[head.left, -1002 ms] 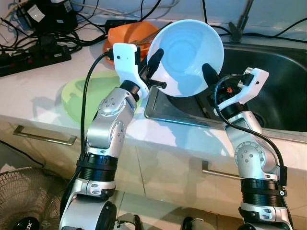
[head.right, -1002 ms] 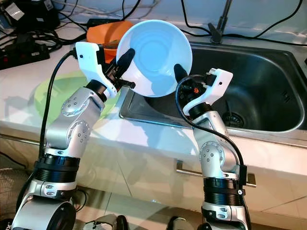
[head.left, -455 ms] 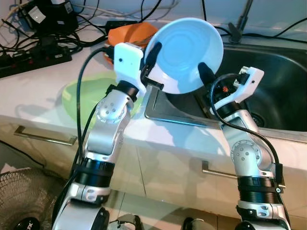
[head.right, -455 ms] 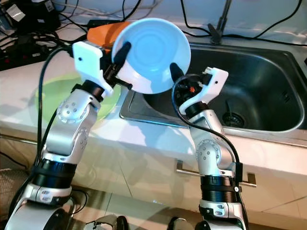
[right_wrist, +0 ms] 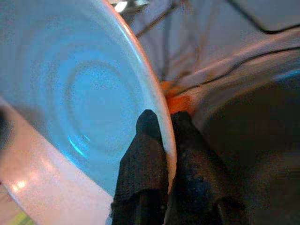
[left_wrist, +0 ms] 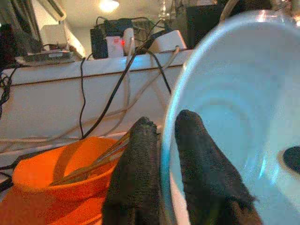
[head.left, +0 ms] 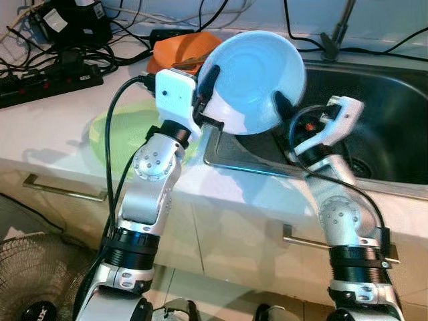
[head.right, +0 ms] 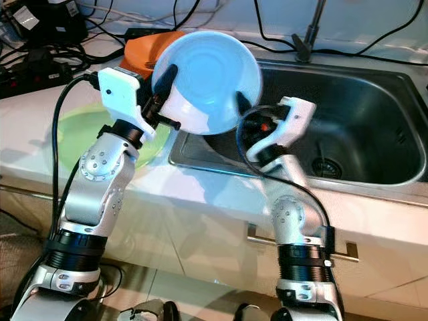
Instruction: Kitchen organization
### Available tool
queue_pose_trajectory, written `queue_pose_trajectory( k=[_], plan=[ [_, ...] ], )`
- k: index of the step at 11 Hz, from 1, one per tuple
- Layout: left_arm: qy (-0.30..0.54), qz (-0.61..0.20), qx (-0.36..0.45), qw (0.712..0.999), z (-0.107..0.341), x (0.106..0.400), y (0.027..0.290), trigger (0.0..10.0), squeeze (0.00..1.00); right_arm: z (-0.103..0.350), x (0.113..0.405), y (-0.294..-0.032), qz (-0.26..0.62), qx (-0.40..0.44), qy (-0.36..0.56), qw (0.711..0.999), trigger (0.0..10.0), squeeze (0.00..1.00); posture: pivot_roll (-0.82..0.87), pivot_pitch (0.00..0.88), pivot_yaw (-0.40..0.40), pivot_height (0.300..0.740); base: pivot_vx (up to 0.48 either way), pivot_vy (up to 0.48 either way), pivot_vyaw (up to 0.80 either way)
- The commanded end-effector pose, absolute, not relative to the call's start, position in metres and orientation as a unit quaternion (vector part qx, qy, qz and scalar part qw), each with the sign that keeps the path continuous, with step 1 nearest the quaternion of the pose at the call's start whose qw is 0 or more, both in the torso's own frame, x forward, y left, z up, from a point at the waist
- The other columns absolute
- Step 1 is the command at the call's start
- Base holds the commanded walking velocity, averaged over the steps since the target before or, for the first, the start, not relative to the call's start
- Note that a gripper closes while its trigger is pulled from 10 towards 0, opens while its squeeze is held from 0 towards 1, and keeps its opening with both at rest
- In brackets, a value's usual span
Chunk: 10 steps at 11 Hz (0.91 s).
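A light blue bowl (head.left: 251, 77) hangs tilted above the left edge of the steel sink (head.left: 381, 100), its inside facing me. My left gripper (head.left: 204, 85) is shut on its left rim, one finger inside and one behind, as the left wrist view (left_wrist: 161, 154) shows close up. My right gripper (head.left: 281, 107) is shut on the lower right rim, and the right wrist view (right_wrist: 165, 140) shows the fingers pinching that edge. Behind the bowl stands an orange bowl (head.left: 177, 50) with thin sticks in it. A light green plate (head.left: 117, 130) lies on the white counter under my left arm.
A black power strip (head.left: 50, 72) and tangled cables crowd the back left of the counter. The faucet base (head.left: 332, 40) rises behind the sink. Cabinet handles (head.left: 63, 189) run below the counter edge. A fan (head.left: 30, 281) stands on the floor at lower left.
Both grippers have carried the blue bowl a little to the left, toward the orange bowl. Its tilt has changed slightly.
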<state>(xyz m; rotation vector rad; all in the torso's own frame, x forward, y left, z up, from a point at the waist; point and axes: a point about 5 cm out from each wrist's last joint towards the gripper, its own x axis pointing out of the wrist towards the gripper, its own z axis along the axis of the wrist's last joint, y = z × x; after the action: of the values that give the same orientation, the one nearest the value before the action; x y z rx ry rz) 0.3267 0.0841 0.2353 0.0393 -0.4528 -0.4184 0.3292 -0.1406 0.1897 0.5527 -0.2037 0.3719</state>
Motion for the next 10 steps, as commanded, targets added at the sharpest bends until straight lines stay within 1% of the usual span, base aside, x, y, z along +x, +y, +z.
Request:
queue_pose_trajectory(
  k=[1,3,4,6,7,8,9,10],
  plan=[
    [-0.223,-0.206,0.018,0.953,0.234,0.326,0.085,10.0,1.00,0.200,0.331,-0.142,0.178,0.274,-0.124,0.937,0.0,0.00,0.03,0.055,0.056,0.740,0.000,0.000,0.00],
    [-0.222,-0.207,0.011,0.953,0.234,0.325,0.087,10.0,1.00,0.203,0.335,-0.150,0.152,0.297,-0.134,0.933,0.0,0.00,0.04,0.056,0.058,0.740,0.000,0.000,0.00],
    [-0.221,-0.208,0.012,0.953,0.233,0.324,0.086,10.0,1.00,0.209,0.340,-0.161,0.119,0.301,-0.149,0.934,0.0,0.00,0.04,0.055,0.058,0.740,0.000,0.000,0.00],
    [-0.220,-0.207,0.015,0.953,0.229,0.321,0.085,10.0,1.00,0.226,0.354,-0.197,0.044,0.281,-0.182,0.941,0.0,0.00,0.03,0.049,0.058,0.740,0.000,0.000,0.00],
    [-0.227,-0.204,0.020,0.952,0.229,0.318,0.085,10.0,1.00,0.228,0.359,-0.206,0.025,0.259,-0.183,0.948,0.0,0.00,0.03,0.048,0.058,0.740,0.000,0.000,0.00],
    [-0.250,-0.188,0.054,0.948,0.230,0.312,0.088,10.0,0.00,0.229,0.367,-0.217,-0.008,0.224,-0.178,0.958,10.0,0.00,0.04,0.048,0.058,0.740,0.000,0.000,0.00],
    [-0.270,-0.171,0.090,0.943,0.230,0.306,0.091,10.0,0.00,0.225,0.372,-0.224,-0.033,0.203,-0.166,0.964,10.0,0.00,0.05,0.046,0.057,0.740,0.000,0.000,0.00],
    [-0.289,-0.167,0.138,0.932,0.225,0.299,0.090,10.0,0.00,0.223,0.379,-0.233,-0.058,0.165,-0.163,0.971,10.0,0.00,0.06,0.043,0.054,0.740,0.000,0.000,0.00]
  ],
)
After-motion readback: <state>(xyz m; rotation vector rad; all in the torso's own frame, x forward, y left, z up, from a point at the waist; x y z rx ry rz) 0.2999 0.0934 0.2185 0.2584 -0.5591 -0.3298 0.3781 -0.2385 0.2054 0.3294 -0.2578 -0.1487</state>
